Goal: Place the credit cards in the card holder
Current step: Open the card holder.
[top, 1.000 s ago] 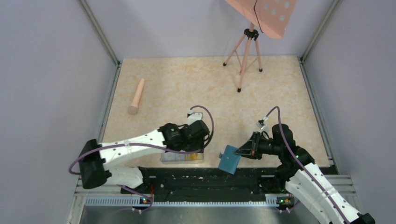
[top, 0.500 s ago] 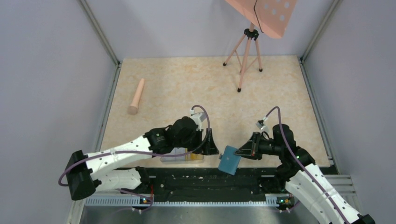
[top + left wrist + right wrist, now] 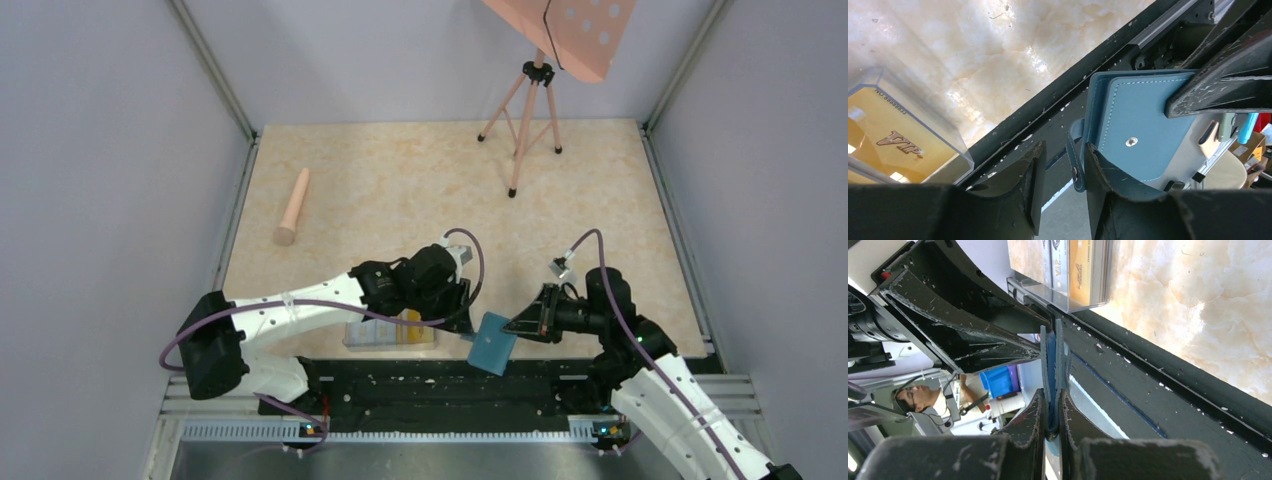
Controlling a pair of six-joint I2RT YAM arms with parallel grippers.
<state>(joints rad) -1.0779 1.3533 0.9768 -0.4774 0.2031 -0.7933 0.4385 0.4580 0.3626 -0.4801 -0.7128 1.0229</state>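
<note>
The teal card holder [image 3: 491, 343] hangs over the table's front edge, folded shut, and my right gripper [image 3: 520, 325] is shut on its right edge. In the right wrist view the jaws [image 3: 1050, 396] pinch the holder [image 3: 1049, 352] edge-on. My left gripper [image 3: 463, 318] is open at the holder's left edge. In the left wrist view its jaws [image 3: 1063, 170] stand either side of the snap tab [image 3: 1076, 167], beside the holder's cover [image 3: 1143, 130]. The credit cards [image 3: 400, 332] stand in a clear box [image 3: 362, 337]. A yellow-orange one [image 3: 893, 137] shows, and also in the right wrist view [image 3: 1083, 265].
A black rail [image 3: 440, 385] runs along the table's front edge under the holder. A pink cylinder [image 3: 293, 207] lies at the far left. A pink tripod [image 3: 527, 110] stands at the back right.
My left arm has swung right from over the clear box to the card holder's left edge. The right arm and the holder have stayed where they were.
</note>
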